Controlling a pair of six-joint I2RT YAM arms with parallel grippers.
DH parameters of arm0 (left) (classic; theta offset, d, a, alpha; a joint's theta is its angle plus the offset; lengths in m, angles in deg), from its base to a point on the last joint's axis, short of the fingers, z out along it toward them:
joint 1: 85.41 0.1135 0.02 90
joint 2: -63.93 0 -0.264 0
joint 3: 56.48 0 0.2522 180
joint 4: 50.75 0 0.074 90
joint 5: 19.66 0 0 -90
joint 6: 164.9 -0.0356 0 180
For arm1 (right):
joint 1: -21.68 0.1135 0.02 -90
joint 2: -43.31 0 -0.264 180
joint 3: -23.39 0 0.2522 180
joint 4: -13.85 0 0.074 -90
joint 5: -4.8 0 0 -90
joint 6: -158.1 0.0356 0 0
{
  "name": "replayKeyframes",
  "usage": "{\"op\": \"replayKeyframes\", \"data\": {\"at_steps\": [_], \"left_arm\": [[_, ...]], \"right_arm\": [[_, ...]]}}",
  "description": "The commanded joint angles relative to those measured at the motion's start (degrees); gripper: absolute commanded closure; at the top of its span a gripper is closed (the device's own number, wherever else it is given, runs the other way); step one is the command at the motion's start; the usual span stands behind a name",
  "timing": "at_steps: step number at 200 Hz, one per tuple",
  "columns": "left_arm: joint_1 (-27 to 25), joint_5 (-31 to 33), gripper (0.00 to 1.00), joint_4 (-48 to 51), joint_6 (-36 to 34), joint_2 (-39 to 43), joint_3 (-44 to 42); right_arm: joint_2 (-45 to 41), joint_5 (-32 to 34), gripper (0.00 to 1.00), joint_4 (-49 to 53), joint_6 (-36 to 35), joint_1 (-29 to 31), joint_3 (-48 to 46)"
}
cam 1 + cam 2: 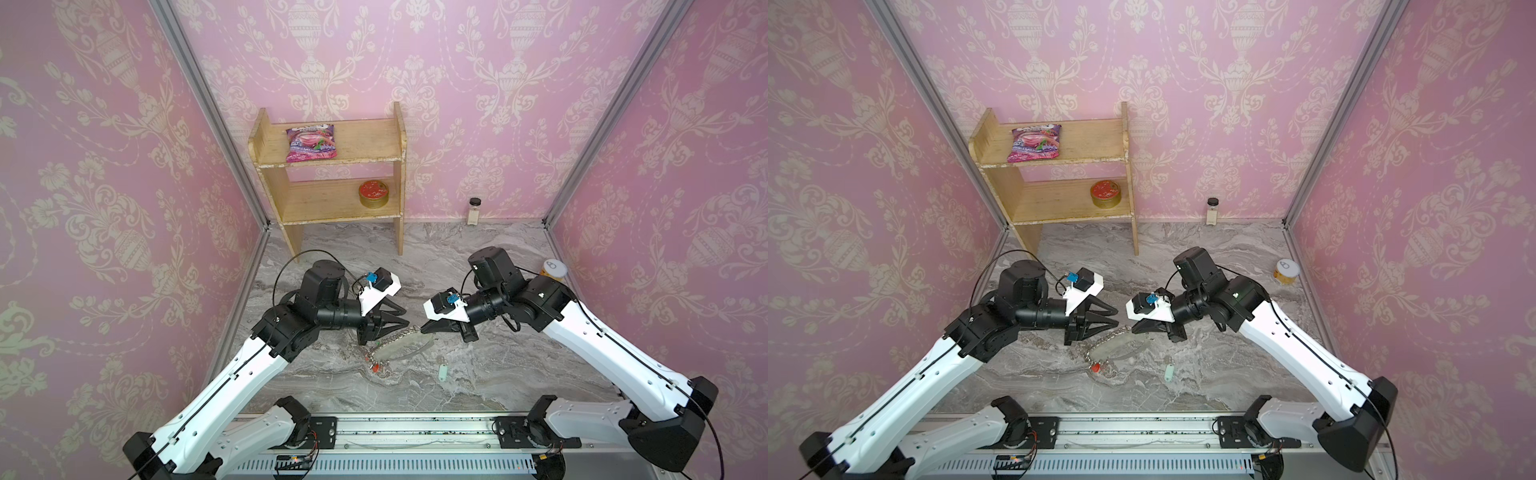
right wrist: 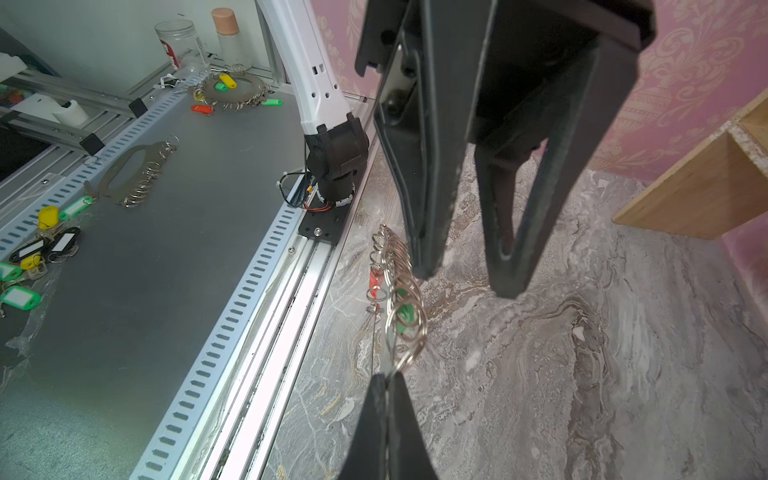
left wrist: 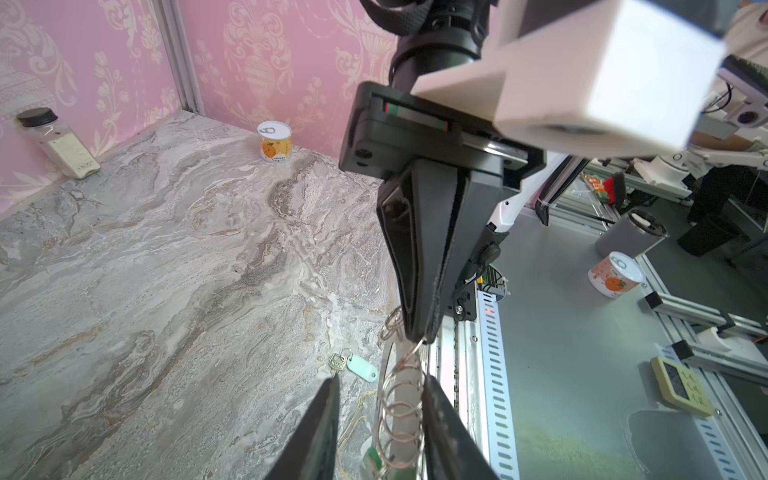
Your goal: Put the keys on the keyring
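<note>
The keyring [image 1: 401, 348] [image 1: 1121, 347], a flat grey hoop with a row of silver loops [image 3: 403, 399] [image 2: 401, 291], hangs tilted over the marble floor. It carries a red tag [image 1: 375, 368] and a green one [image 2: 405, 316]. My right gripper [image 1: 422, 331] [image 2: 388, 376] is shut on the rim of the keyring's right end. Close by, my left gripper [image 1: 407, 317] [image 3: 380, 382] stands partly open beside the looped rim. The loops lie against one of its fingers, and the other finger is clear of them. The keys [image 3: 337, 362] and their mint-green tag [image 1: 443, 371] [image 1: 1168, 370] [image 3: 360, 368] lie loose on the floor near the keyring.
A wooden shelf [image 1: 332, 183] stands at the back with a pink packet [image 1: 311, 143] and a round tin [image 1: 373, 193] on it. A black-capped bottle [image 1: 474, 211] stands by the back wall. A can [image 1: 553, 270] sits at the right wall behind my right arm.
</note>
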Motion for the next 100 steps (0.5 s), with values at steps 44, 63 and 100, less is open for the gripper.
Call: {"op": "replayKeyframes", "data": {"at_steps": [44,63,100], "left_arm": [[-2.5,-2.9,0.65,7.3,-9.2,-3.1,5.1],[-3.2,-3.0,0.66,8.0,-9.9,-3.4,5.5],[-4.3,-2.9,0.68,7.9,-10.6,-3.7,6.3]], "right_arm": [[1.8,-5.9,1.00,4.2,-5.3,-1.0,5.1],[1.9,-6.6,1.00,4.3,-5.5,-1.0,5.4],[2.5,-8.0,1.00,4.7,-5.7,-1.1,5.9]]}}
